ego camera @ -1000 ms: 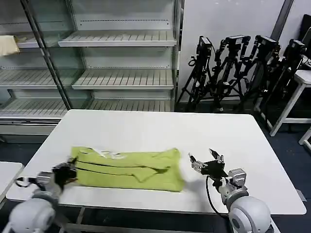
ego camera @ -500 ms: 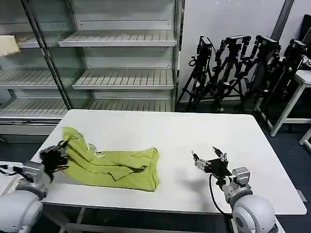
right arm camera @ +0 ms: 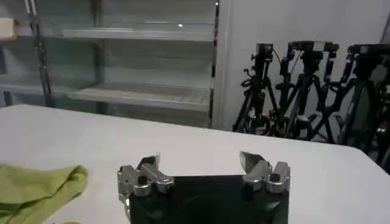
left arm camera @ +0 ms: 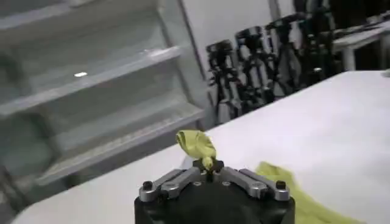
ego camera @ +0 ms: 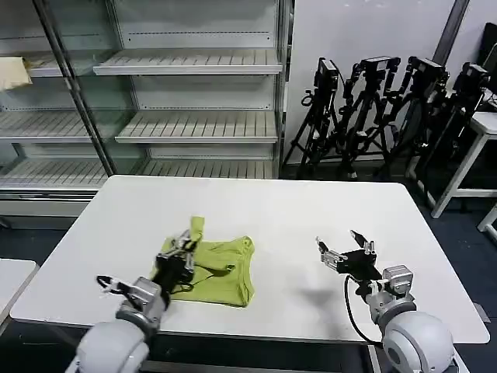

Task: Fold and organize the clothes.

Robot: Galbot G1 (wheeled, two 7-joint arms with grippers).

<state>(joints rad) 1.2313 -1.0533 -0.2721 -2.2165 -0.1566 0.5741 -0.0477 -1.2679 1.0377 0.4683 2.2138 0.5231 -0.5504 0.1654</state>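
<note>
The lime yellow-green cotton T-shirt (ego camera: 213, 272) lies bunched in a doubled-over heap on the white rectangular table (ego camera: 256, 210), near its front edge and left of centre. The left gripper (ego camera: 183, 250) sits over the shirt's left part with its fingers pinched together on a raised fold of the green cloth; in the left wrist view that pinched tuft (left arm camera: 198, 145) stands up just ahead of the closed fingers, and more of the shirt spreads on the table below and beside the gripper. The right gripper (ego camera: 346, 247) hovers above bare tabletop well apart from the shirt's right edge, its fingers spread wide with nothing between them; from the right wrist camera the shirt's rounded edge (right arm camera: 36, 190) shows off to one side of it.

Beyond the table's far edge stands a glass-fronted shelving unit with bare slatted white shelves (ego camera: 186, 85); a pale cream cloth (ego camera: 14, 71) rests on an upper shelf at far left. A cluster of black camera tripods (ego camera: 388, 116) stands against the wall behind the right gripper.
</note>
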